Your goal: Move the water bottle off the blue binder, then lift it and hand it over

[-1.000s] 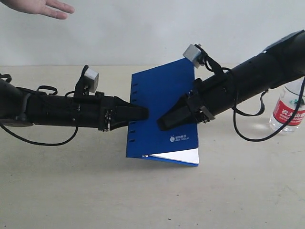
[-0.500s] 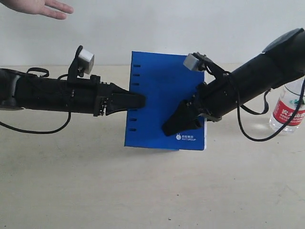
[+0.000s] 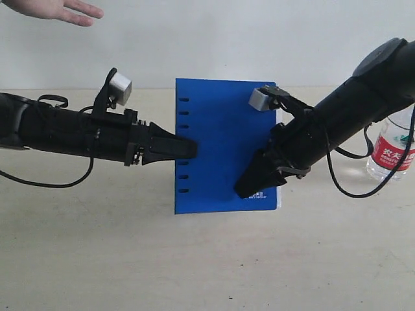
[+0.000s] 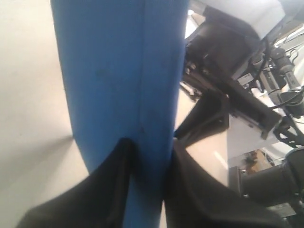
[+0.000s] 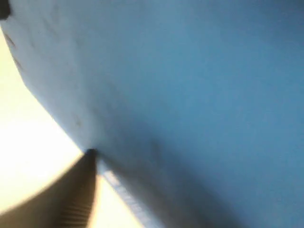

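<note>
handover step: i hold the blue binder upright, seemingly clear of the surface
my left tool pinches its slotted spine edge and my right tool is closing on the lower corner by the logo. the water bottle stands on the surface, well apart at far right. next, i judge, both grips must rise together toward the open hand.

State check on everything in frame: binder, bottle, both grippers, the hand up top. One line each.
blue binder: closed, upright, held up between the two arms.
water bottle: upright on the table, off the binder, untouched.
left gripper: shut on the binder's slotted edge.
right gripper: at the binder's lower corner; only one finger shows, grip unclear.
person's hand: open, empty.
</note>
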You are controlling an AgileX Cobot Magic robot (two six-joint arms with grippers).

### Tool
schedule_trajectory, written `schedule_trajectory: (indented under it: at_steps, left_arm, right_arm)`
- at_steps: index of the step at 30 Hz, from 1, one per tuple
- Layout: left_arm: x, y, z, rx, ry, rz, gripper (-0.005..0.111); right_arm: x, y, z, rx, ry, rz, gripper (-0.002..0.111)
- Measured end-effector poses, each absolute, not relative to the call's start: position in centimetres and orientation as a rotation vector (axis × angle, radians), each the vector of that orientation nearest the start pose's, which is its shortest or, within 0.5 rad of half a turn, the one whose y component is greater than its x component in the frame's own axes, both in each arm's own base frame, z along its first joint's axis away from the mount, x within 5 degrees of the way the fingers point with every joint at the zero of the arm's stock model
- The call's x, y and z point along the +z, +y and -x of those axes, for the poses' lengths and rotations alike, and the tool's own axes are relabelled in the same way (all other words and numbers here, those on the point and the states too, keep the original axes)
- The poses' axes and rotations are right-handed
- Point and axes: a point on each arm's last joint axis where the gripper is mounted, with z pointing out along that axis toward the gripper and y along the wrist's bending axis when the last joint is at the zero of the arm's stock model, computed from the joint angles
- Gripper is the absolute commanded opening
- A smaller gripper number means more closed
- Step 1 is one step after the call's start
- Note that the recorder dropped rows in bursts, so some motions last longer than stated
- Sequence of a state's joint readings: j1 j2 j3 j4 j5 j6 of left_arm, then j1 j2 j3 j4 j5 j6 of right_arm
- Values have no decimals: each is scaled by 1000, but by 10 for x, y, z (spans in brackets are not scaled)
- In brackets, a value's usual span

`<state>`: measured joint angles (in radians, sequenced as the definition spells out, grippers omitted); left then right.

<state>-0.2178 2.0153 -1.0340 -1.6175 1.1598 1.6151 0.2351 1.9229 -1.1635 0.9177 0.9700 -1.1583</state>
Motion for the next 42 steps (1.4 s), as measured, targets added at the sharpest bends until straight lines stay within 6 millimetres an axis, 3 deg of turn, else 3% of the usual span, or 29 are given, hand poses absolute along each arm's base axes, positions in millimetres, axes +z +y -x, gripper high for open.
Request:
schedule_trajectory:
  at_steps: [1, 2, 12, 15, 19, 21, 28, 30, 33, 39, 42]
  left_arm:
    - [153, -158, -330, -1482, 2073, -730, 4]
    - [152, -158, -330, -1468, 2080, -733, 4]
    - [150, -164, -331, -1415, 2078, -731, 5]
    - [150, -170, -329, -1398, 2056, -751, 17]
    - [146, -178, -330, -1389, 2059, -721, 42]
    - [143, -182, -329, -1397, 2064, -712, 46]
    - [123, -199, -324, -1393, 2083, -744, 41]
    - [119, -204, -324, -1387, 2084, -764, 31]
    - [111, -209, -329, -1344, 2108, -777, 4]
    - [113, -213, -334, -1310, 2093, -842, 4]
    - [113, -213, -336, -1294, 2096, -847, 4]
  right_arm:
    - [168, 140, -332, 964, 2494, 1076, 6]
    - [168, 140, -332, 955, 2496, 1082, 0]
    - [169, 138, -335, 869, 2423, 1163, 0]
    - [169, 134, -336, 857, 2408, 1183, 0]
    - [167, 132, -337, 836, 2402, 1201, 0]
    - [164, 132, -338, 831, 2402, 1210, 0]
    - [150, 131, -339, 829, 2380, 1298, 0]
    - [149, 132, -338, 825, 2375, 1320, 0]
    - [146, 136, -337, 820, 2377, 1338, 0]
    - [144, 138, -338, 802, 2398, 1314, 1]
    - [144, 139, -338, 792, 2417, 1286, 14]
